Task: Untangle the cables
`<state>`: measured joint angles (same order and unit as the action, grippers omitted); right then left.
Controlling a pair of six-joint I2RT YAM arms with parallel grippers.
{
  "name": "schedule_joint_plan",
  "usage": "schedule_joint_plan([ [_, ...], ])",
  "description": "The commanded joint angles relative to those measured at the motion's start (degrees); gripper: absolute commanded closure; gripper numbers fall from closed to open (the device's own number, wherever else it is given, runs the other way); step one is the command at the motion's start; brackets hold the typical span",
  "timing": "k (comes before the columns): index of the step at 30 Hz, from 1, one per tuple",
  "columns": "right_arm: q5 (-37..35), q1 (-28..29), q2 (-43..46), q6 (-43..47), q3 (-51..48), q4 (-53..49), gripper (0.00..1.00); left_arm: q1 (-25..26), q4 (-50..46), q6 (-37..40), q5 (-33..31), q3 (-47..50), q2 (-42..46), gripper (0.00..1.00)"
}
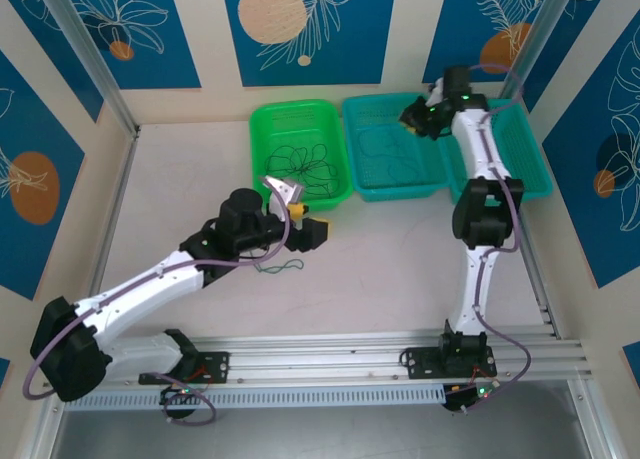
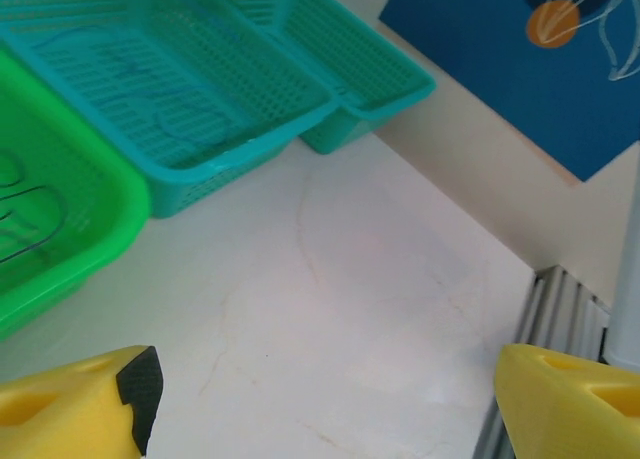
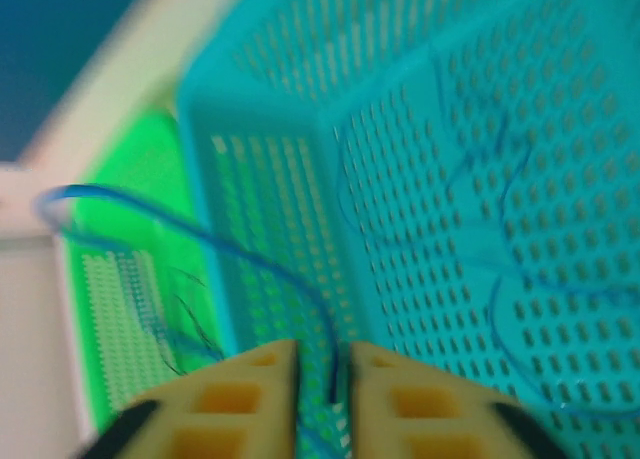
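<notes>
Though barely apart, fingers (image 3: 245, 404) around cable (image 3: 215, 244)

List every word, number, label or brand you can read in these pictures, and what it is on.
None can be read. The green basket and the teal basket beside it are plain; the blue wall panels carry only leaf and circle drawings.

The table (image 1: 400, 269) is pale, almost white, with faint thin lines in it. Walls stand on three sides. The back wall (image 1: 211, 39) has cream stripes and blue panels (image 1: 300, 49) with white leaf drawings and a peach circle (image 1: 272, 11). The side walls have orange circles (image 1: 34, 186). Shiny metal posts (image 1: 92, 54) stand at the far corners. Grey metal rails (image 1: 340, 354) run along the near edge.
</notes>
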<state>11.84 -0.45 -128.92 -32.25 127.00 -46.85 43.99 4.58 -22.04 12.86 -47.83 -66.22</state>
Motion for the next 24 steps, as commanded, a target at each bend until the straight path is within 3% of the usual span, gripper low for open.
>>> schedule_joint_plan([
  [1, -3.9, 0.5, 2.4, 6.1, 2.1, -3.2, 0.50, -0.7, -5.9, -1.6, -7.8, 3.1, 4.8, 0.14],
  [5, -3.6, 0.9, 12.2, 7.4, -2.9, -1.2, 0.44, -2.6, -10.0, -4.1, -11.8, 7.6, 12.0, 0.14],
  [9, -3.1, 5.1, 29.5, 8.4, -21.5, 6.7, 0.43, -5.7, -18.2, -3.2, -13.1, 8.9, 18.8, 0.13],
  [12, -2.8, 12.3, 42.0, 7.9, -38.2, 14.5, 0.43, -7.9, -28.4, -3.2, -15.1, 7.2, 23.0, 0.12],
  [15, -8.2, 24.5, 49.5, 8.0, -49.7, 18.3, 0.43, -8.9, -40.3, -7.6, -20.8, 4.6, 25.1, 0.12],
  [20, -17.3, 44.3, 46.6, 9.3, -55.8, 19.7, 0.41, -9.1, -51.5, -16.7, -26.6, 5.0, 27.5, 0.13],
  [24, -18.6, 52.6, 36.0, 10.4, -53.7, 20.0, 0.38, -9.3, -52.1, -22.0, -27.2, 8.5, 34.4, 0.15],
])
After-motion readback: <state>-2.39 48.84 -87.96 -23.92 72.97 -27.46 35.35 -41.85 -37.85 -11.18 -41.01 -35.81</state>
